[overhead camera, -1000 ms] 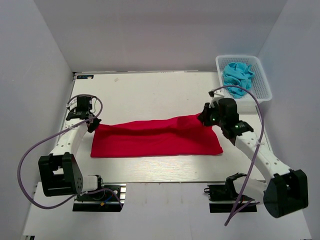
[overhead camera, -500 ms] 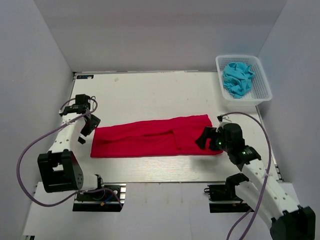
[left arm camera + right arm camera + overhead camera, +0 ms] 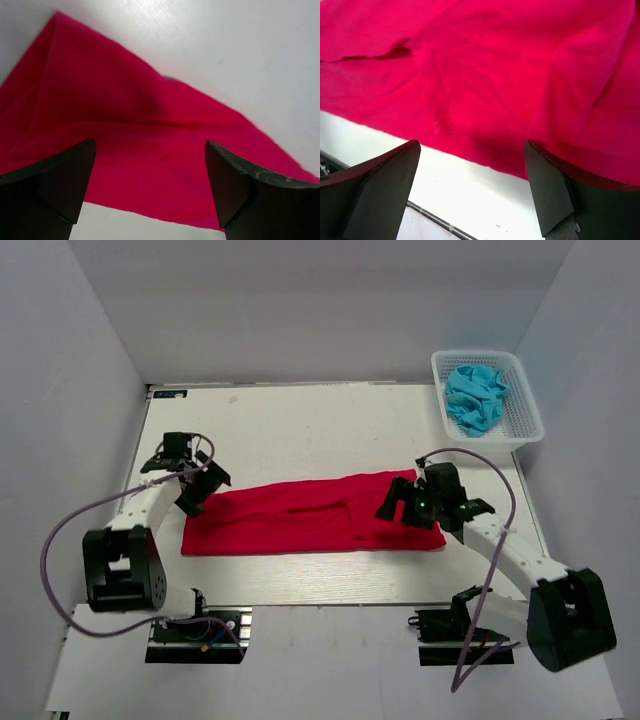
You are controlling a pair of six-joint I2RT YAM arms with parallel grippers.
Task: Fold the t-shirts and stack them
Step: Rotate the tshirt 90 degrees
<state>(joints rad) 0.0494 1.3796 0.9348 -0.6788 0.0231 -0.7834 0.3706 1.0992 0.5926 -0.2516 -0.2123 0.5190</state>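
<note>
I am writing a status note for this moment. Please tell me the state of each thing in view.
red t-shirt: folded into a long band, flat on the table, not gripped.
turquoise t-shirt: crumpled, inside the basket.
basket: upright, at the far right corner.
left gripper: open, over the red t-shirt's left end.
right gripper: open, over its right end.

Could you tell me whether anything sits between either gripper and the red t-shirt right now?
Nothing visible does. The left gripper is open over the left end of the red t-shirt, the right gripper open over its right end; both wrist views show only cloth and table below. The turquoise t-shirt lies apart in the basket.
</note>
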